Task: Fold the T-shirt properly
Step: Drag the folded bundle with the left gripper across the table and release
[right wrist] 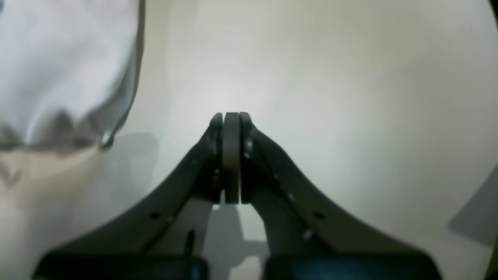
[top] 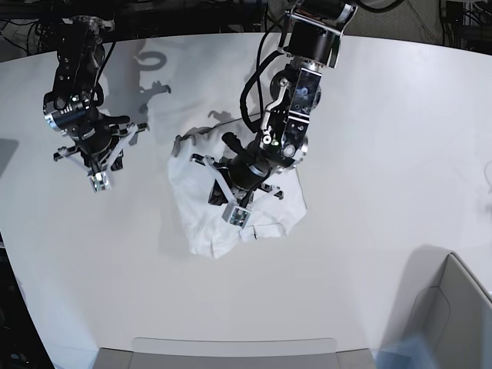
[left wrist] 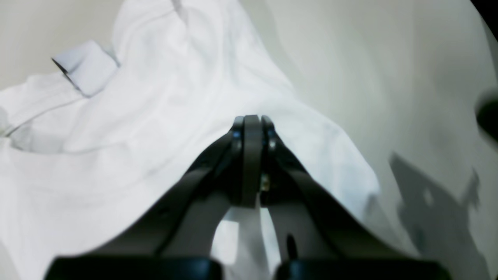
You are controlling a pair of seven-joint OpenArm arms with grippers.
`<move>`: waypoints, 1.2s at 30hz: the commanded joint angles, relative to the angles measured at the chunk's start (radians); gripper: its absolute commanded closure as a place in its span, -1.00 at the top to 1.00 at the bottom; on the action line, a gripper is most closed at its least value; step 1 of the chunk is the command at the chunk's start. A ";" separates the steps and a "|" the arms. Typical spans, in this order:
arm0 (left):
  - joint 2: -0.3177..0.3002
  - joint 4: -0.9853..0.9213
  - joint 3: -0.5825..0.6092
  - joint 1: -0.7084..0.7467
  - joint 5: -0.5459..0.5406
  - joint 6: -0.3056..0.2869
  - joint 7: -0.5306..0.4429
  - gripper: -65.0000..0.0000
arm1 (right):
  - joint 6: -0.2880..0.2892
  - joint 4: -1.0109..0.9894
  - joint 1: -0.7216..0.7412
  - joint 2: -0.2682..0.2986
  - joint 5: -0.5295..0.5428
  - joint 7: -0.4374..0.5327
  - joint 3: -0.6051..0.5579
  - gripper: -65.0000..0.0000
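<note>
The white T-shirt (top: 192, 201) lies loosely folded in a fairly flat bundle near the middle of the white table (top: 384, 154). In the left wrist view the T-shirt (left wrist: 155, 116) fills the left and middle, with its neck tag (left wrist: 87, 66) sticking up at upper left. My left gripper (left wrist: 252, 118) is shut, fingertips together just above the cloth, with no fabric seen between them; it also shows in the base view (top: 237, 215). My right gripper (right wrist: 231, 114) is shut and empty over bare table, left of the shirt (right wrist: 58, 58); it also shows in the base view (top: 98, 182).
A grey bin (top: 453, 315) stands at the front right corner. A grey tray edge (top: 231, 350) runs along the table's front. Dark cables and frame parts lie beyond the table's back edge.
</note>
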 commanded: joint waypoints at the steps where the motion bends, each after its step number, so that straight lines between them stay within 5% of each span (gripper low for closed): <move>1: 0.009 -0.043 -0.005 -0.037 -0.006 -0.001 -0.021 -1.00 | 0.001 0.029 -0.001 0.010 0.009 0.025 0.004 -1.00; 8: -0.004 -0.422 0.006 -0.089 -0.006 -0.002 -0.054 -1.00 | 0.001 0.035 -0.054 0.027 0.009 0.025 0.043 -1.00; 15: -0.088 -0.230 -0.005 -0.013 -0.008 -0.002 -0.045 -1.00 | 0.001 0.035 -0.054 0.032 0.009 0.025 0.049 -1.00; 23: -0.082 0.196 0.101 0.099 -0.009 -0.005 0.028 -1.00 | 0.001 0.035 -0.049 0.018 0.009 0.025 0.047 -1.00; 29: -0.083 0.086 0.187 0.105 -0.006 -0.002 0.028 -1.00 | 0.001 0.035 -0.052 0.018 0.009 0.026 0.049 -1.00; 36: -0.116 -0.120 0.040 0.096 -0.006 -0.002 0.015 -1.00 | 0.001 0.036 -0.060 0.016 0.009 0.026 0.049 -1.00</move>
